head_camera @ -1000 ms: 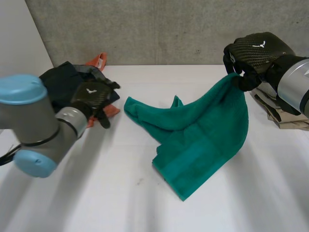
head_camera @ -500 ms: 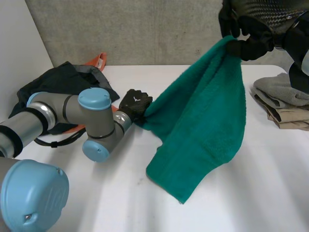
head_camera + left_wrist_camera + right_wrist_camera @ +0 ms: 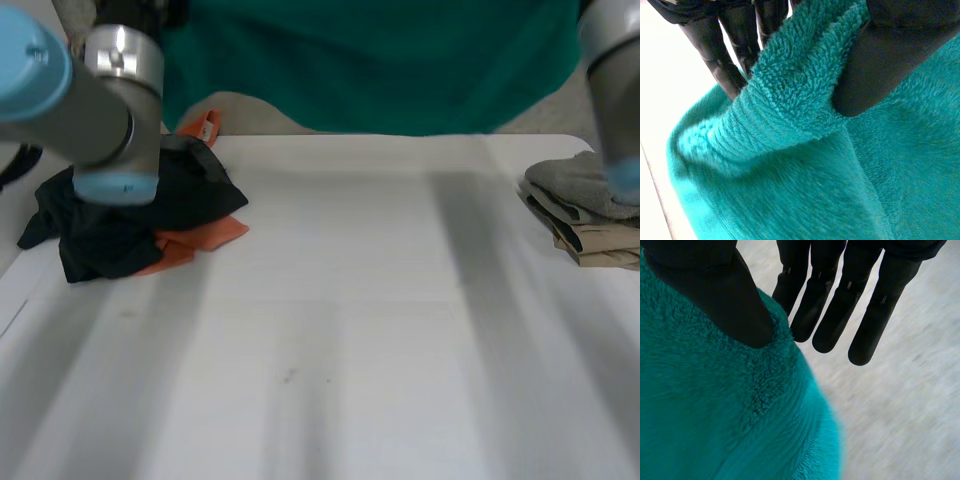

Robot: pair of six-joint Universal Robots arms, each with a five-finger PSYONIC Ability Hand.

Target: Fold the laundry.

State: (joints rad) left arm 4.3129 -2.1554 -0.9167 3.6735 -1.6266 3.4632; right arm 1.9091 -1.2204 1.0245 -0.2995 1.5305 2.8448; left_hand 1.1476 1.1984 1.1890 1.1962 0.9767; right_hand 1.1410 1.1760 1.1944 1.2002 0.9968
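Both left hand [image 3: 890, 50] and right hand [image 3: 715, 290] pinched on teal towel [image 3: 370, 70]; dark heap [image 3: 110, 225], folded stack [image 3: 590, 220].

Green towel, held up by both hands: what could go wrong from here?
1. Slip: the right hand pinches the green towel right at its edge, thumb against a finger, the other fingers clear of the cloth. The left hand grips a thicker fold, so a drop would likely start on the right.
2. Snag: lowering it could drag it over the dark clothes pile or the folded stack to either side.
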